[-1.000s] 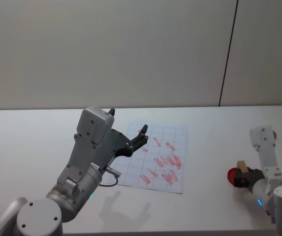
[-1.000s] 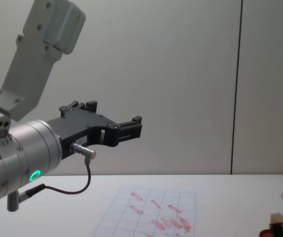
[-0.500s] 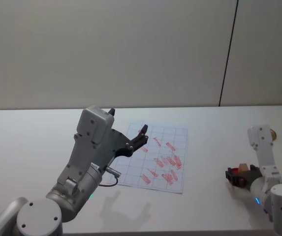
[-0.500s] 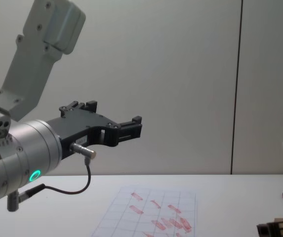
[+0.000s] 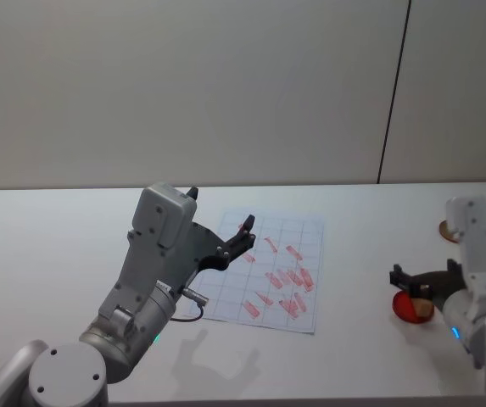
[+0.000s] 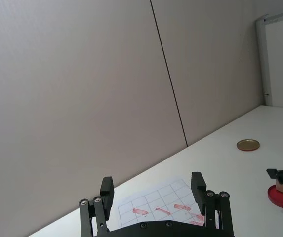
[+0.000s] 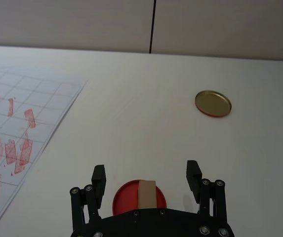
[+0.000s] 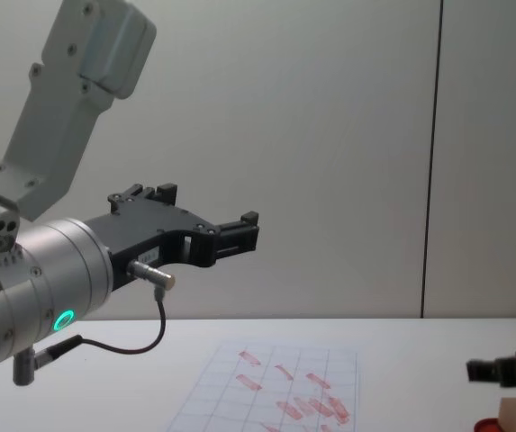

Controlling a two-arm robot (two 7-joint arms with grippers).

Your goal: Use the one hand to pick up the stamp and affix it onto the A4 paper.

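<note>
Right gripper (image 7: 146, 178) is hovering over the red ink pad (image 7: 129, 195) with its fingers spread wide, gripping nothing; the stamp (image 7: 147, 193) is standing on that pad between the fingers, touching neither; the A4 paper (image 5: 270, 271) is lying well apart on the table (image 5: 47, 254); the gold disc (image 7: 213, 103) is resting beyond; left gripper (image 6: 152, 186) is hanging above the paper, fingers spread.

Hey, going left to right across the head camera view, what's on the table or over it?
Left gripper, raised with its jaws open → A4 paper → red ink pad with the stamp standing on it and the right gripper open above them → gold disc.
</note>
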